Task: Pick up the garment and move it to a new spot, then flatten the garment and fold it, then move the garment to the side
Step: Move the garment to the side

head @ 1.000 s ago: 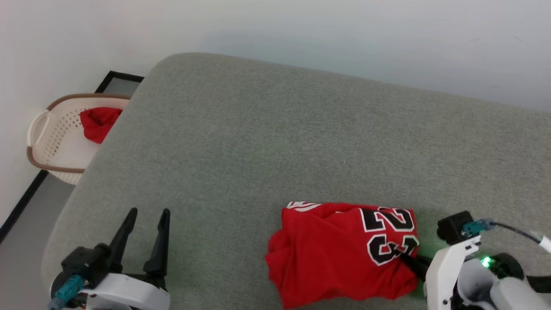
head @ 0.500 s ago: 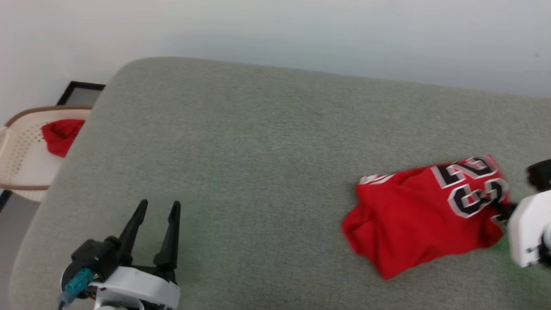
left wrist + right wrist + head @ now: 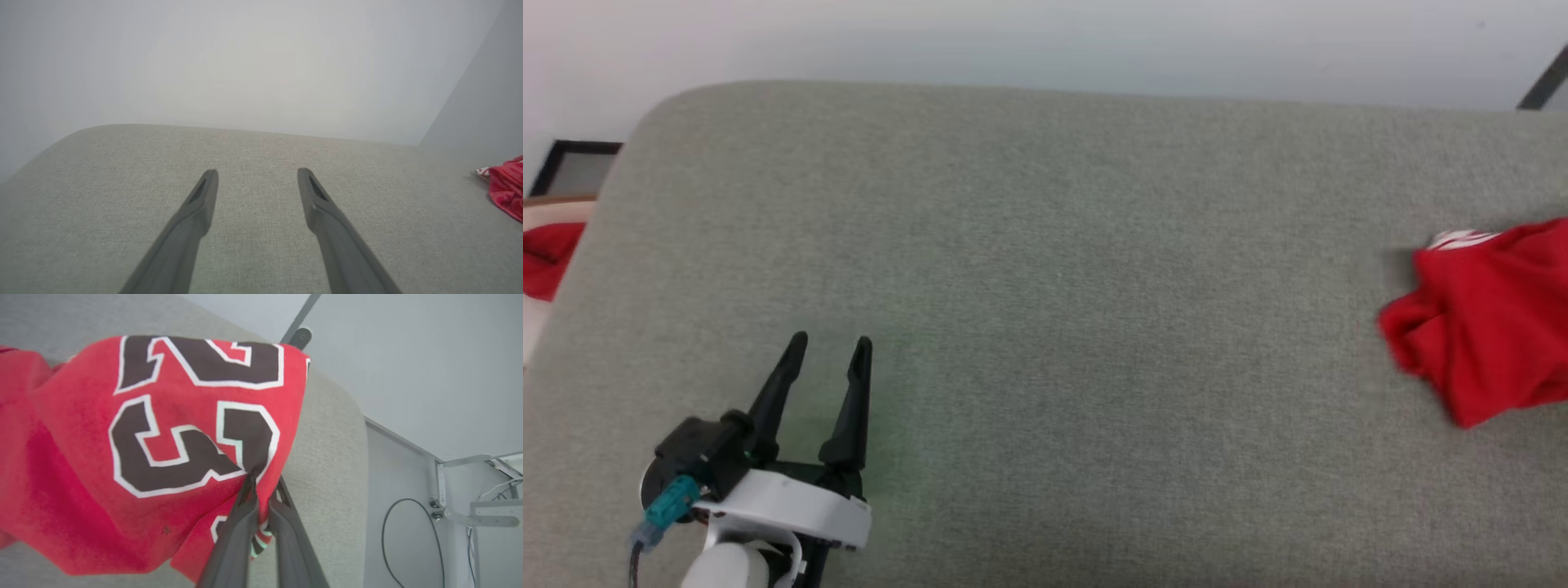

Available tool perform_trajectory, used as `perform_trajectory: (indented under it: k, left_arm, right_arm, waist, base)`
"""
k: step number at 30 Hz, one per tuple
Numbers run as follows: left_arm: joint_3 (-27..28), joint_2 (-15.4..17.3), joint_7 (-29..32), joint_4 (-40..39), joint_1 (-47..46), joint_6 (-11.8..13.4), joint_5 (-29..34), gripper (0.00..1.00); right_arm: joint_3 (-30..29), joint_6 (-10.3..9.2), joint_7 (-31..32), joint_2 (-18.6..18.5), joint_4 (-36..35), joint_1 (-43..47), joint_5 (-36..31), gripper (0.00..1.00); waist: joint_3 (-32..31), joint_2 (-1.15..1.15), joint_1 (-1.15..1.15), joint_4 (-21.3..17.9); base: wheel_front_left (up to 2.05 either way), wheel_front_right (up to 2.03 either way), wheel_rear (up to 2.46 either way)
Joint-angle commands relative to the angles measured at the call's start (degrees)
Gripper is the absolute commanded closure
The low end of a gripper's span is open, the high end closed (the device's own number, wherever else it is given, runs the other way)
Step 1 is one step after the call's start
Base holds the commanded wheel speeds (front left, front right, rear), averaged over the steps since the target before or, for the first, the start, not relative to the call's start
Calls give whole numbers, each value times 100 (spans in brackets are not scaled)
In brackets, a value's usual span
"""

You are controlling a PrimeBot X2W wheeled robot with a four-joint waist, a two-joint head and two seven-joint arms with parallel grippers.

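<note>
The garment point(image 3: 1486, 318) sits bunched at the right end of the grey cushion point(image 3: 1054, 245). The right gripper point(image 3: 263, 485) is clenched on a fold of its red cloth at the edge of the black 23, close to the cushion's right edge. The left gripper point(image 3: 831, 340) hangs released, fingers spread, over the cushion's near left part, well apart from the garment.
</note>
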Motion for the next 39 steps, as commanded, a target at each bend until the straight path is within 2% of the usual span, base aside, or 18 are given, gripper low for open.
perform_trajectory:
  k: [1, 4, 9, 13, 22, 23, 24, 28, 29, 30, 31, 39]
  left_arm:
    - [7, -1, 4, -21, -80, -13, 33, 0]
    - [4, 19, 4, -25, -130, -13, 32, 0]
    - [-19, 61, 4, -9, -214, -14, -3, 0]
    - [-46, 84, 4, 11, -263, -14, -16, 0]
    - [-101, 144, 4, 57, -363, -14, -37, 0]
    - [-99, 154, 4, 65, -364, -14, -30, 0]
    - [-103, 162, 4, 76, -364, -14, -29, 0]
    - [-88, 197, 4, 120, -326, -14, -43, 0]
    - [-81, 207, 4, 127, -311, -14, -49, 0]
    - [-69, 216, 4, 143, -289, -14, -50, 0]
    - [-63, 226, 4, 155, -264, -14, -52, 0]
    - [21, 265, 4, 236, -64, -14, -53, 0]
  right_arm:
    - [25, -8, -85, -105, 78, -134, -43, 100]
    - [94, -9, -276, -401, 333, -253, -120, 100]
    - [235, -8, -559, -597, 777, -484, -296, 100]
    - [258, -9, -708, -594, 1076, -654, -459, 100]
    - [272, -8, -853, -191, 1998, -923, -698, 100]
    - [264, -8, -862, -143, 2080, -957, -741, 92]
    - [253, -8, -865, -108, 2161, -982, -772, 74]
    - [160, -8, -874, 68, 2437, -1082, -847, 52]
    - [138, -8, -909, 92, 2462, -1112, -871, 31]
    - [96, -8, -911, 138, 2512, -1136, -880, 31]
    - [96, -8, -918, 167, 2536, -1132, -908, 1]
    - [-118, -8, -1412, 606, 2390, -1125, -883, 0]
  waist:
    - [171, 0, 0, -151]
    - [245, 0, 0, -197]
    - [347, 0, 0, -238]
    - [391, 0, 0, -234]
    - [433, 0, 0, -169]
    - [426, 0, 0, -164]
    - [414, 0, 0, -159]
    - [326, 0, 0, -163]
    - [302, 0, 0, -168]
    - [261, 0, 0, -182]
    - [231, 0, 0, -193]
    - [-193, 0, 0, -358]
  base:
    - [0, 0, 0]
    - [0, 0, 0]
    - [0, 0, 0]
    - [0, 0, 0]
    - [0, 0, 0]
    - [0, 0, 0]
    - [0, 0, 0]
    - [0, 0, 0]
    - [0, 0, 0]
    - [0, 0, 0]
    - [0, 0, 0]
    - [0, 0, 0]
